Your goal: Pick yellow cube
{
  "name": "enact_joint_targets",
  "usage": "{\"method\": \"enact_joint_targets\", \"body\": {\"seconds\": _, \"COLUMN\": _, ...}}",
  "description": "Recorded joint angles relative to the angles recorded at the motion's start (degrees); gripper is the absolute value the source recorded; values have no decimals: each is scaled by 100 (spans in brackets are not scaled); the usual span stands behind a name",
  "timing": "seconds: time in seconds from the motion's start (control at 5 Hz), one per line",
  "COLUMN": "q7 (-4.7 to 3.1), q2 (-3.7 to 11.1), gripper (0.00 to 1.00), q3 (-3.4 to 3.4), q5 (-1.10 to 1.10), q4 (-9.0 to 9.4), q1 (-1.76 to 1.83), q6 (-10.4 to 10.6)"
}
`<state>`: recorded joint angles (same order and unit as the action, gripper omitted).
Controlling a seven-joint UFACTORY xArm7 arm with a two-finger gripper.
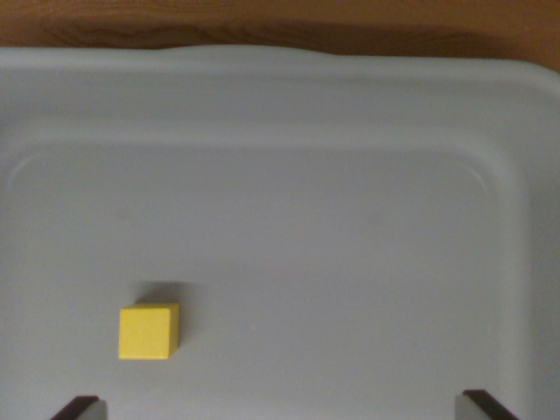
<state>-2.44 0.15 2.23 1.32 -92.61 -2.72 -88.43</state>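
A small yellow cube [149, 332] lies on the floor of a pale grey tray [289, 96], toward the wrist view's lower left. Only the two fingertips of my gripper [280, 409] show, as dark tips at the bottom edge: one fingertip [77, 408] at the left, the other at the right. They stand far apart, open, with nothing between them. The cube sits just above and slightly right of the left fingertip, apart from it.
The tray's raised rim runs across the top and curves down the right side [525, 219]. Beyond the rim, a brown wooden surface [262, 22] fills the top strip of the view.
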Motion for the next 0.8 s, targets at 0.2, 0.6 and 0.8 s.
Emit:
{"method": "enact_joint_targets", "body": {"seconds": 0.2, "q7": 0, "q2": 0, "gripper": 0, "q3": 0, "q5": 0, "q4": 0, "q1": 0, "q6": 0}}
{"method": "enact_joint_targets", "body": {"seconds": 0.6, "q7": 1, "q2": 3, "gripper": 0, "q3": 1, "q5": 0, "q4": 5, "q1": 1, "q6": 6}}
{"method": "enact_joint_targets", "body": {"seconds": 0.8, "q7": 11, "q2": 20, "gripper": 0, "q3": 5, "q5": 1, "q4": 36, "q1": 7, "q6": 47}}
